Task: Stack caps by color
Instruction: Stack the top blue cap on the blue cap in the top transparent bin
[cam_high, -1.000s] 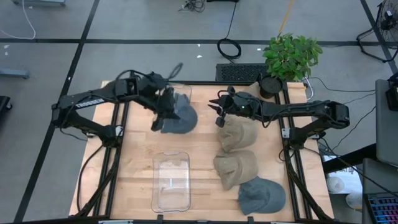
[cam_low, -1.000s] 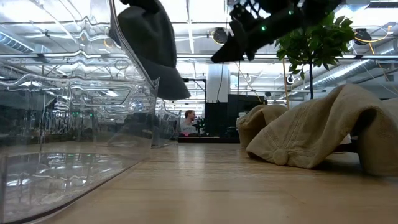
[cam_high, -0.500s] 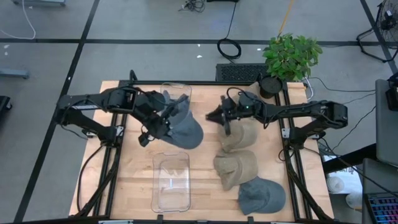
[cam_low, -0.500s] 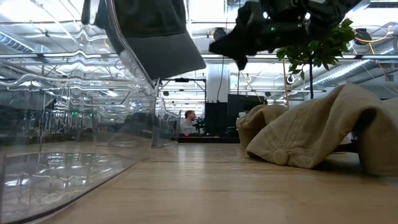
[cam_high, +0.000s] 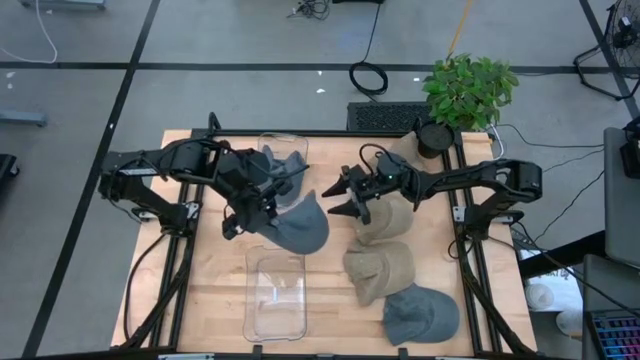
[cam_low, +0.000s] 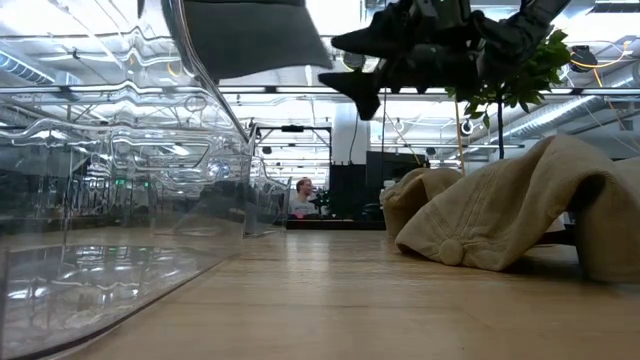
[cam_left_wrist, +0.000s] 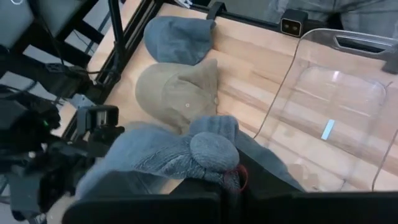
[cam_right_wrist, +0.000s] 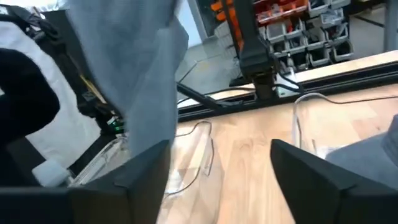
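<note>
Left fingers: closed tight on the bunched crown of a soft slate blue-grey fabric cap, which hangs clear of the desk between the two bins.
Right fingers: spread wide and holding nothing, just beside the hanging cap's brim, above the middle of the desk.
Wooden desk: carries two clear rectangular plastic bins, the far bin and the near bin.
Second blue-grey cap: sits in the far bin.
Tan fabric caps: far tan cap and near tan cap, in a row on the right side.
Third blue-grey cap: at the near end of that row, touching the near tan cap.
</note>
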